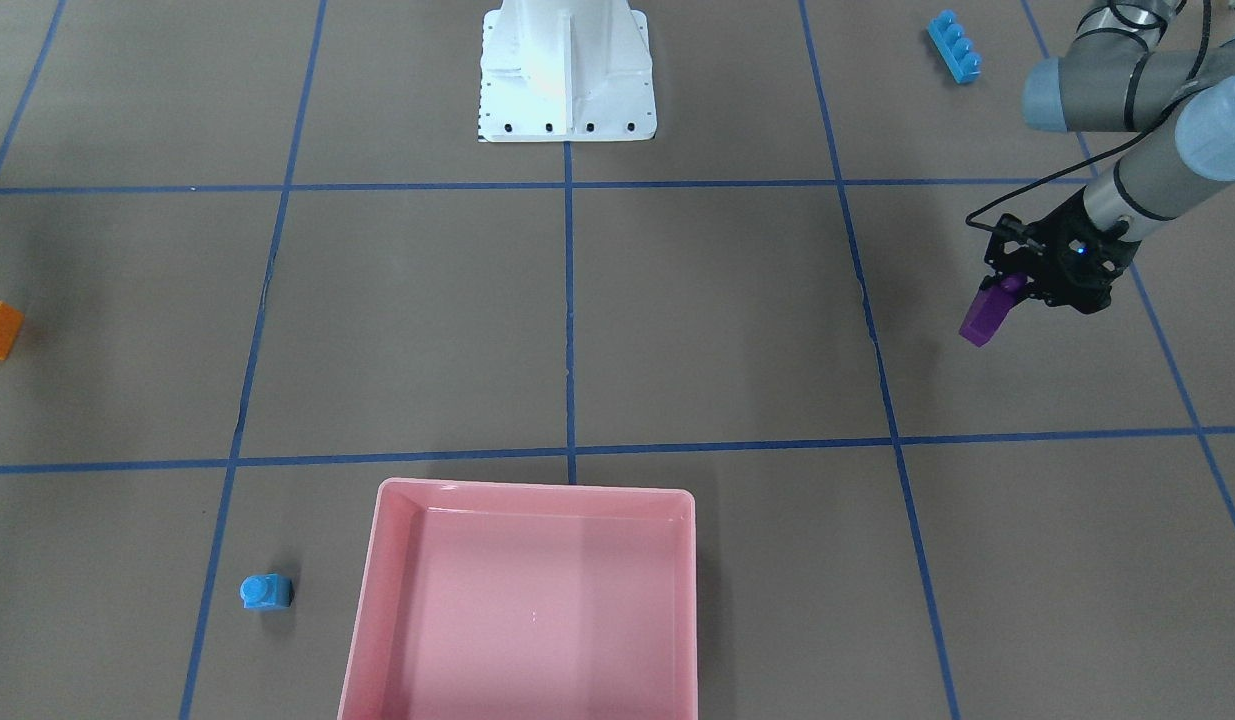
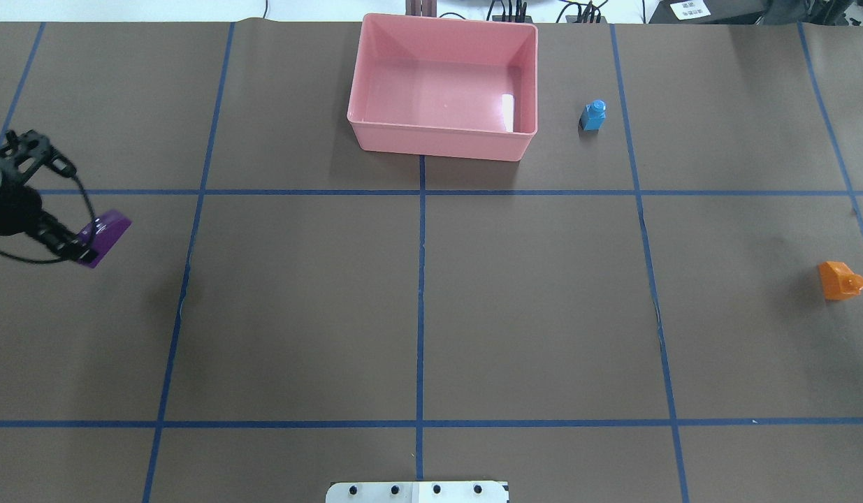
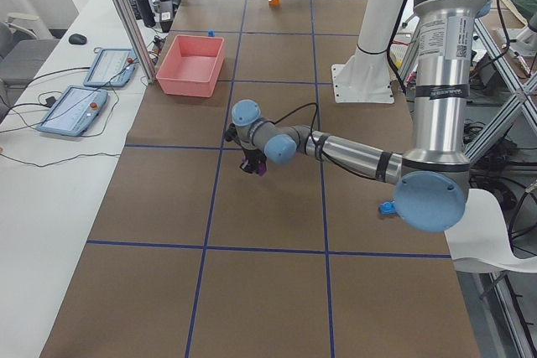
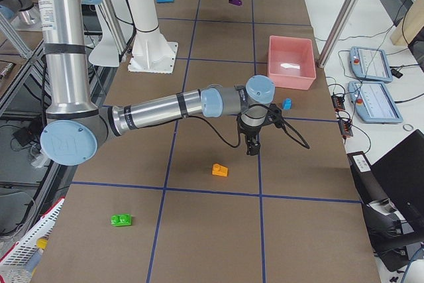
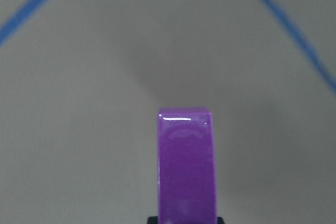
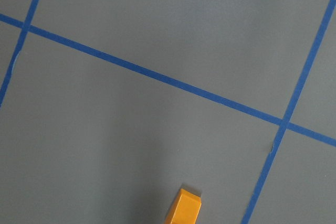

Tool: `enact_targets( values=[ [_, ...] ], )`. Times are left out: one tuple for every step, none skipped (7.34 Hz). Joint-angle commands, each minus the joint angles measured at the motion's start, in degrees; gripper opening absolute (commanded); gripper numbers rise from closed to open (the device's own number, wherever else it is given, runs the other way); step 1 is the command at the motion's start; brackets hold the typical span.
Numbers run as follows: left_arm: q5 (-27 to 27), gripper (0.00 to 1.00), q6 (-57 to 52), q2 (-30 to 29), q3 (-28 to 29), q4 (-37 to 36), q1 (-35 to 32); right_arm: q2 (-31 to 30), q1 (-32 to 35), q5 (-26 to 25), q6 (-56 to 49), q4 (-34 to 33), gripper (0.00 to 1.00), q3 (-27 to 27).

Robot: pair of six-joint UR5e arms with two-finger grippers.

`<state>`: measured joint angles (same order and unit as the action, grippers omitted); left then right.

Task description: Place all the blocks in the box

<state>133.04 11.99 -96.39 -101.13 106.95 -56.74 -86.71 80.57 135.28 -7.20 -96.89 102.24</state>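
**A:** What is the left gripper (image 1: 1009, 290) doing?

**B:** It is clamped on one end of the purple wedge (image 1: 982, 320). Most of the block juts out past the fingertips, and from the shadow beneath I judge it is lifted off the table.

**A:** And the box?

**B:** The box (image 2: 441, 143) is well apart from that gripper, farther out from the robot and over toward its right. Nothing lies in it.

**A:** How will the wedge handle?

**B:** It looks like glossy hard plastic, so I'd say light, stiff and rather slippery. Pinched at one end, it could pivot between the pads. The flat parallel sides are the place to hold, never the slope.

**A:** The right gripper (image 4: 252, 145)?

**B:** It shows only from the side, so I cannot tell whether it is open or closed. The orange sloped piece (image 6: 184, 209) lies on the table near it, and that one should be gripped across its upright sides too.

**A:** The others?

**B:** The blue one-stud cube (image 1: 266, 591) sits beyond the right gripper, near the box. The long blue four-stud bar (image 1: 954, 45) lies back toward the robot from the left gripper. The green two-stud brick (image 4: 120, 219) is well apart from the right gripper.
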Motion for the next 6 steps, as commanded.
enact_targets(
  values=[
    [0.1, 0.00, 18.4, -15.4, 2.3, -4.8, 1.6, 0.6, -0.8, 0.2, 0.1, 3.9, 1.00, -0.7],
    [0.1, 0.00, 27.6, -24.0, 6.6, -4.8, 4.3, 0.1, -2.0, 0.3, 1.1, 6.8, 1.00, -1.7],
    [0.0, 0.00, 36.2, -33.3, 12.9, -4.7, 6.3, 0.2, -2.6, 0.3, 1.8, 7.1, 1.00, -2.0],
    [-0.1, 0.00, 40.7, -40.0, 18.6, -4.6, 6.6, 0.3, -3.2, 0.2, 1.9, 7.1, 1.00, -2.2],
    [-0.2, 0.00, 42.2, -44.2, 22.8, -4.4, 7.1, 0.7, -3.6, 0.2, 1.9, 7.1, 1.00, -2.6],
    [-0.5, 0.00, 43.3, -48.8, 28.9, -3.9, 7.4, 2.1, -4.4, 0.1, 2.1, 7.1, 1.00, -3.7]
  ],
)
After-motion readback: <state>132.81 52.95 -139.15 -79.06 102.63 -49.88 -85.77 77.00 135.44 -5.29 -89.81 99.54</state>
